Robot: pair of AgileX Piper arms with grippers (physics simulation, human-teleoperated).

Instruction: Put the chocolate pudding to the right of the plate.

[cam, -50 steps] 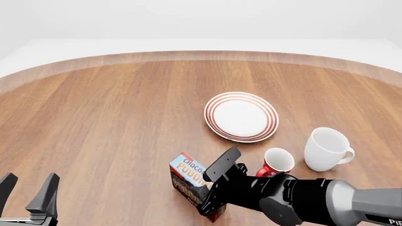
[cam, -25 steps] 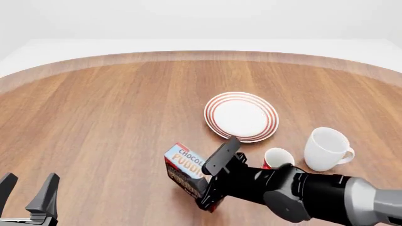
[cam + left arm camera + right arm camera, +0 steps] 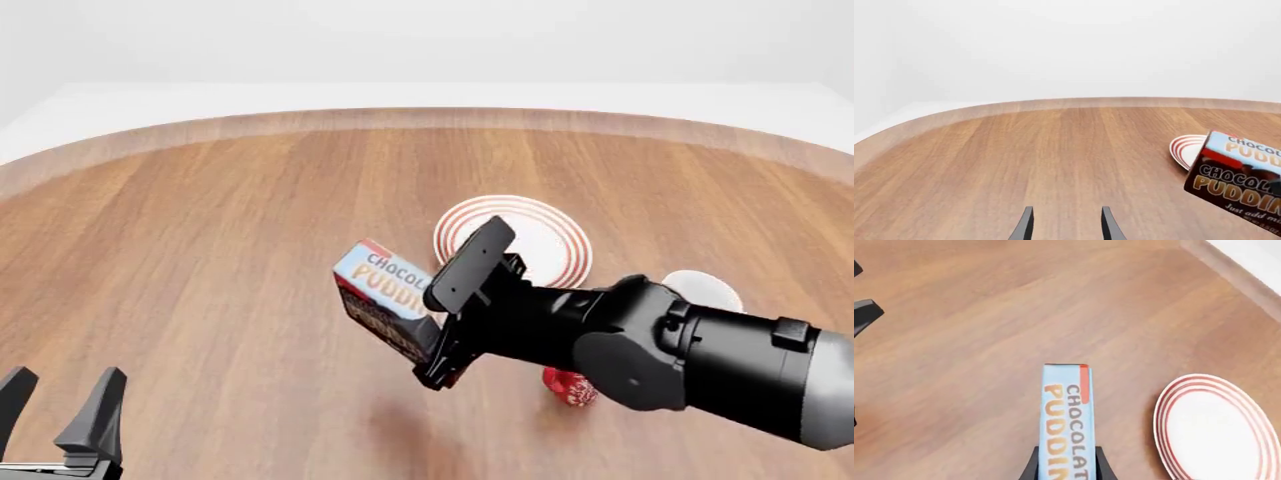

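The chocolate pudding [image 3: 378, 290], a carton with a light-blue top and dark brown sides, hangs tilted in the air, left of the plate [image 3: 554, 240]. My right gripper [image 3: 438, 318] is shut on it, one finger on each side. The white plate with red rings is partly hidden behind that gripper. In the right wrist view the carton [image 3: 1064, 420] sits between the fingers, with the plate [image 3: 1211, 432] beside it. The left wrist view shows the carton [image 3: 1237, 182] in front of the plate [image 3: 1184, 150]. My left gripper [image 3: 60, 420] is open and empty at the near left.
A small red mug [image 3: 567, 385] shows under my right arm. A white mug [image 3: 701, 285] is mostly hidden behind the arm, to the right of the plate. The table's curved far edge [image 3: 427, 118] runs across the back.
My right gripper has lifted the carton off the table and carried it up and away from me, toward the plate. The arm now covers both mugs more. The left gripper has not moved.
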